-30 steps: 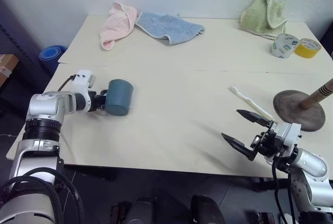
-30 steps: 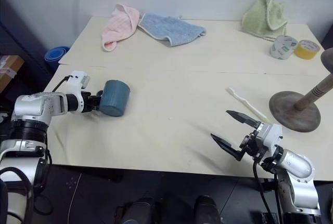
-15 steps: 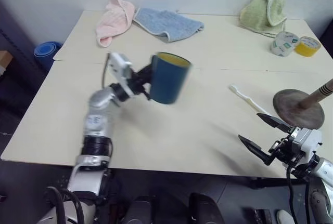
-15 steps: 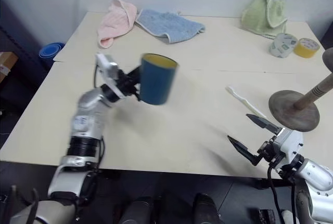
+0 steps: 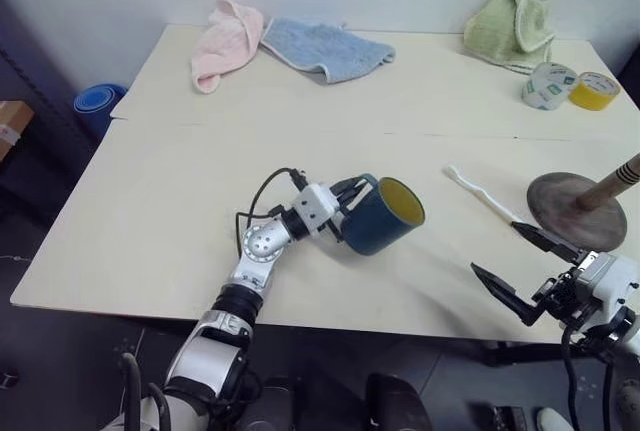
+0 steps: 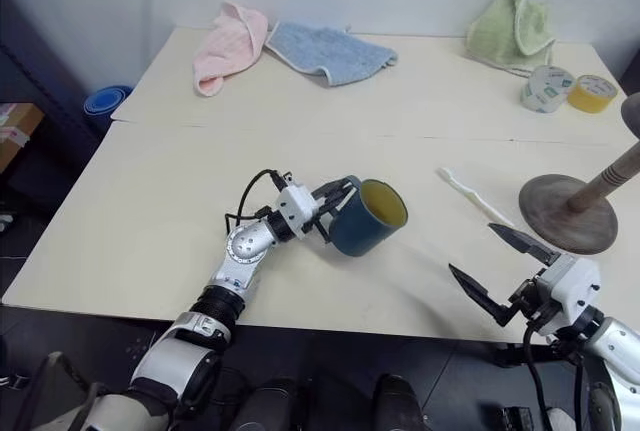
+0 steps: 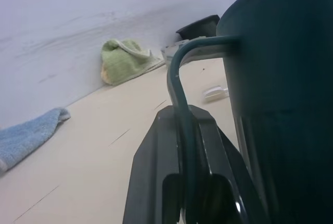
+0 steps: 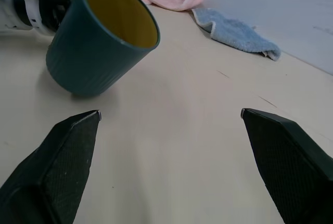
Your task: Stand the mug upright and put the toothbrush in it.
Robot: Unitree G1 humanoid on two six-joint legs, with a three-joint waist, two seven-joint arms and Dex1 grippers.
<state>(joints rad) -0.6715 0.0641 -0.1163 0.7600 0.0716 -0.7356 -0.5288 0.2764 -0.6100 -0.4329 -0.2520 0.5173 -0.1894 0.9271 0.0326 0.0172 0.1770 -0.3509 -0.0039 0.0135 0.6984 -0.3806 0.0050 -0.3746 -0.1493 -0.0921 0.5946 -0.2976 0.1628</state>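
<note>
The left tool (image 5: 345,213) is sitting in the middle of the frame, clenched on the thin handle of the mug (image 5: 385,216), which is tilting with its yellow mouth facing the right of the frame and slightly up. In the left wrist view the handle of the mug (image 7: 281,99) is running down between the black fingers (image 7: 156,182), with the dark teal wall just beside them. The mug's lower side is lying close over the surface (image 5: 180,221); whether it is touching cannot be told. The toothbrush (image 5: 480,194) is lying flat on the surface to the right of the mug, well apart from it, running diagonally with one end toward the mug and the other toward a dark round wooden stand (image 5: 575,209) at the right edge. The right tool (image 5: 520,263) is hovering at the lower right of the frame, its two black fingers spread wide and grasping nothing, just below the toothbrush's near end. In the right wrist view the mug (image 8: 101,37) is showing in the upper left, its mouth turned toward the camera, beyond the spread fingers (image 8: 57,167). Along the top of the frame a pink cloth (image 5: 225,43), a blue cloth (image 5: 325,48) and a green cloth (image 5: 510,26) are lying on the surface, and two tape rolls (image 5: 570,88) are sitting at the upper right.
</note>
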